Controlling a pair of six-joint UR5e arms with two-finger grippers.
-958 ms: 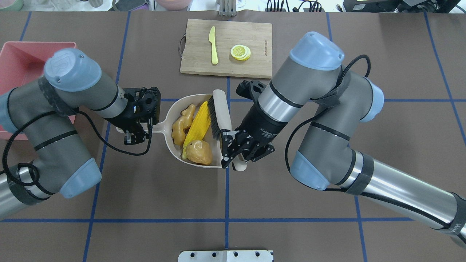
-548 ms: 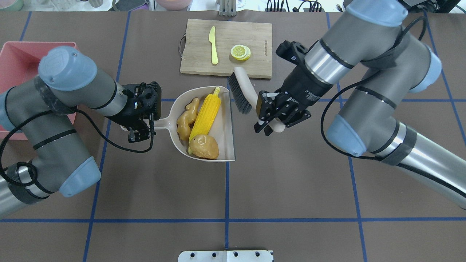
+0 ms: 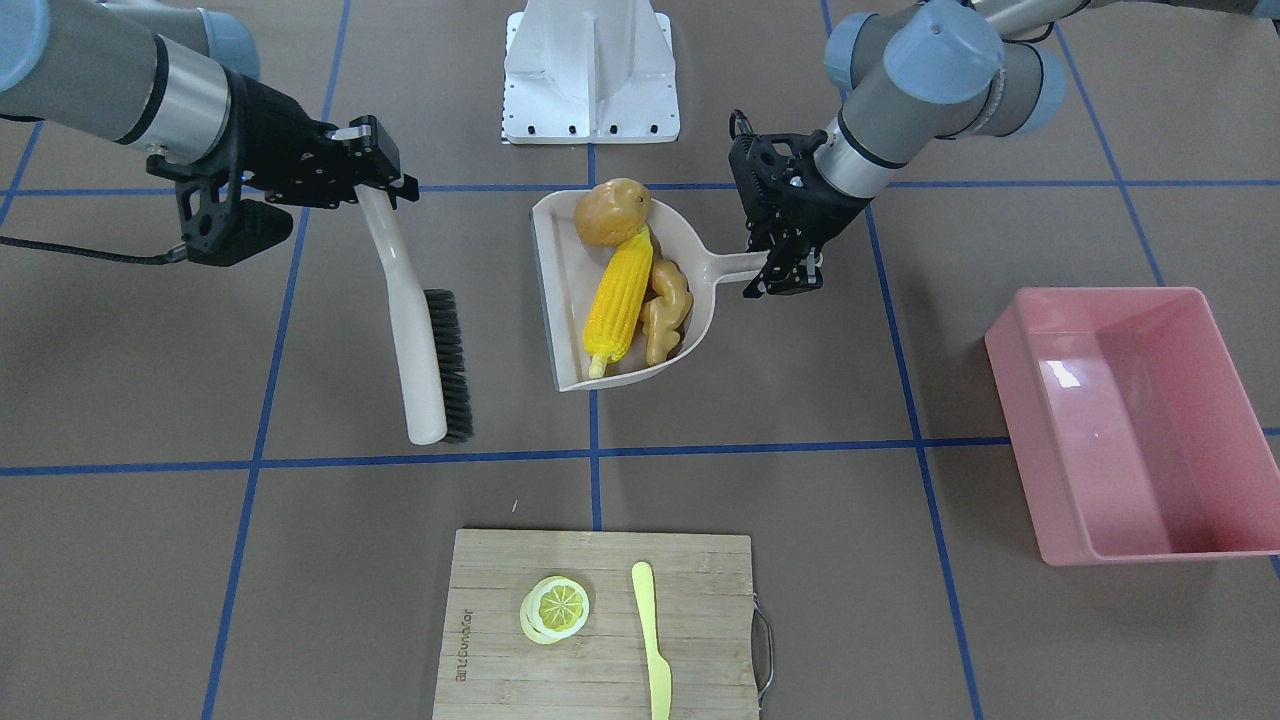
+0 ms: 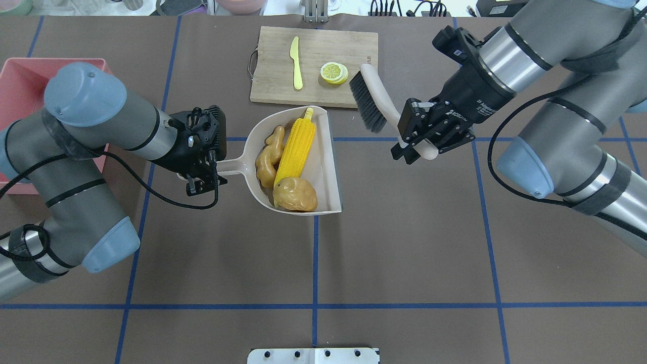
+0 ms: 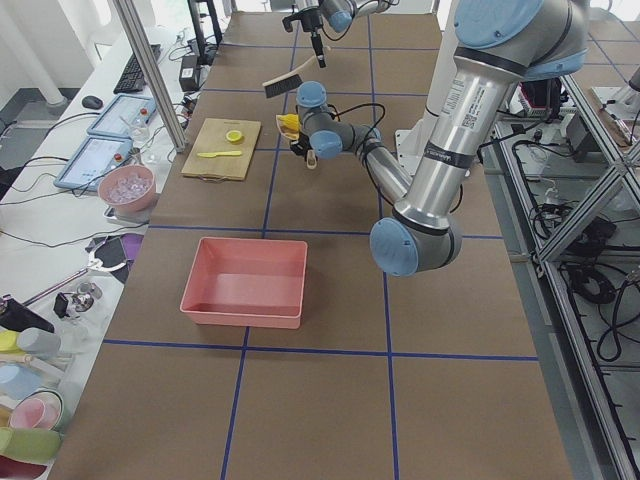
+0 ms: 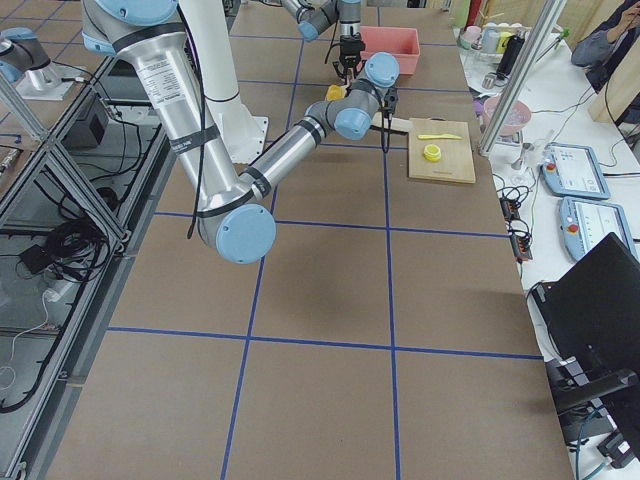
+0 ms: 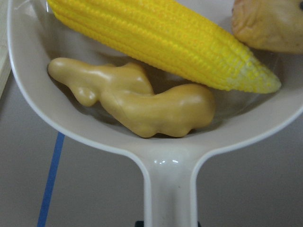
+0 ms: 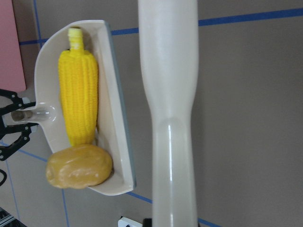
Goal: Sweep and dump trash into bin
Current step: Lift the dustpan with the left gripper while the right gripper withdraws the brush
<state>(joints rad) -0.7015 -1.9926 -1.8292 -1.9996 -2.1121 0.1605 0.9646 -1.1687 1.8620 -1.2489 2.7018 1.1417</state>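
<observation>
Left arm folded, elbow near the counter's left edge, forearm angling in toward the middle. Its left claw (image 4: 202, 181) is pinched tight on the dustpan handle (image 4: 233, 168). Right arm comes in from the right edge, wrist held above the counter toward the far edge, with the right claw (image 4: 412, 146) clamped on the brush handle (image 4: 391, 120).

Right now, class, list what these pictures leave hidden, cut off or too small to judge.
The bin: overhead view, the left arm covers part and the frame edge cuts it.
The potato: left wrist view, cut off at the top right corner.
The brush bristles: right wrist view, hidden beneath its own back.
</observation>
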